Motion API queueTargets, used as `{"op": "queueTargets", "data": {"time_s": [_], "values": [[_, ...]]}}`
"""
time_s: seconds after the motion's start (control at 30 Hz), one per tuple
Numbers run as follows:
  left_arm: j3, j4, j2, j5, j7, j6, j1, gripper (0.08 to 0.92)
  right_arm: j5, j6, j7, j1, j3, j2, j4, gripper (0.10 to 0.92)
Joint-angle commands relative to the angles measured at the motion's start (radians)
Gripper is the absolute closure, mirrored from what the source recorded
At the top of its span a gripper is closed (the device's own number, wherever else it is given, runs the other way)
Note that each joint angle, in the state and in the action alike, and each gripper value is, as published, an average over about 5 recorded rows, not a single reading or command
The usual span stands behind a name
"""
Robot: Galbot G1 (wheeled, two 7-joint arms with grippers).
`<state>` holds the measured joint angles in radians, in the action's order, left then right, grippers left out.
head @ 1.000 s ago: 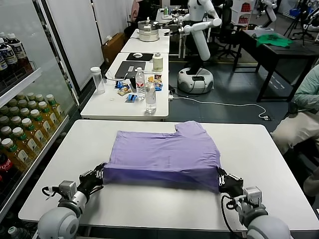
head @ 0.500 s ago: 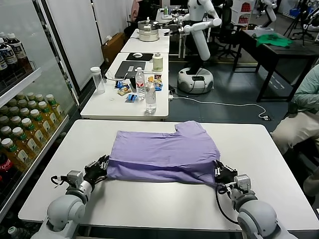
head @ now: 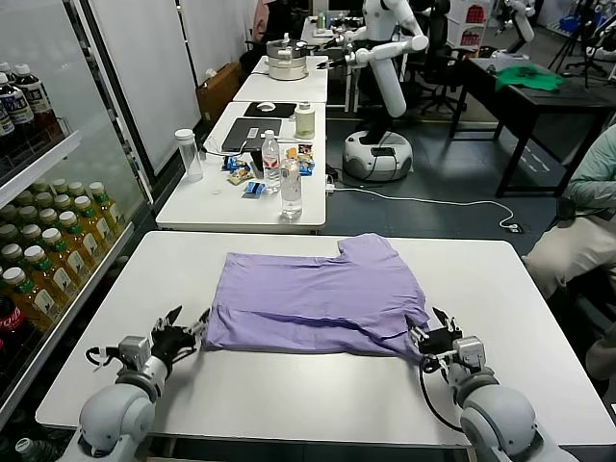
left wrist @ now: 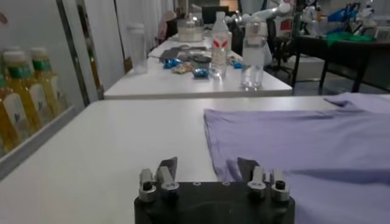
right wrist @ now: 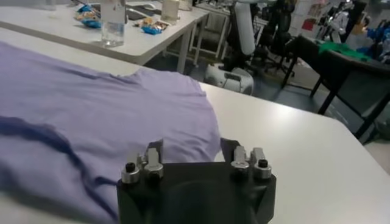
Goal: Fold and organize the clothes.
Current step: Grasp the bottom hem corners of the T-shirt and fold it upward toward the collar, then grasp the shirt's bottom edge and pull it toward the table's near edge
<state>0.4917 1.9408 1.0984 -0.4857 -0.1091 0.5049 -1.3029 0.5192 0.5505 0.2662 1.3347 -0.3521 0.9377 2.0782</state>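
The left gripper point(head: 181, 327) and right gripper point(head: 435, 332) are held low over the white bench point(head: 289, 395), jaws spread open and gripping nothing. Between the two sets of jaws, the lavender T-shirt point(head: 318, 294) is laid folded, its near corners just beside them. Beyond, water bottles point(head: 281, 175) are seen.

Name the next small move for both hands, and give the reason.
Probably draw both hands back toward the robot. The left hand and right hand are open beside the near corners of the shirt, which lies folded on the table, so this fold looks released.
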Motion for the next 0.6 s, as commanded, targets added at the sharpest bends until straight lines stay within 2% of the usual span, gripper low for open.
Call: {"op": "queueTargets", "data": {"time_s": [0.03,0.2,0.3,0.6], "values": [[-0.013,0.060,0.027,0.027,-0.065,0.077,-0.098,0.194,0.055,0.021,0.034,0.132,-0.037,-0.010,0.060,0.207],[-0.009,0.039,0.024,0.035,-0.082,0.076,-0.098,0.178,0.092,0.018,0.048,0.117,-0.021,0.002,0.020,0.218],[-0.009,0.035,0.024,0.033,-0.081,0.073,-0.095,0.204,0.106,0.002,0.051,0.096,-0.015,0.010,-0.011,0.284],[-0.018,0.019,0.029,0.039,-0.080,0.066,-0.080,0.449,0.168,-0.028,0.019,0.045,-0.022,0.008,-0.051,0.525]]}}
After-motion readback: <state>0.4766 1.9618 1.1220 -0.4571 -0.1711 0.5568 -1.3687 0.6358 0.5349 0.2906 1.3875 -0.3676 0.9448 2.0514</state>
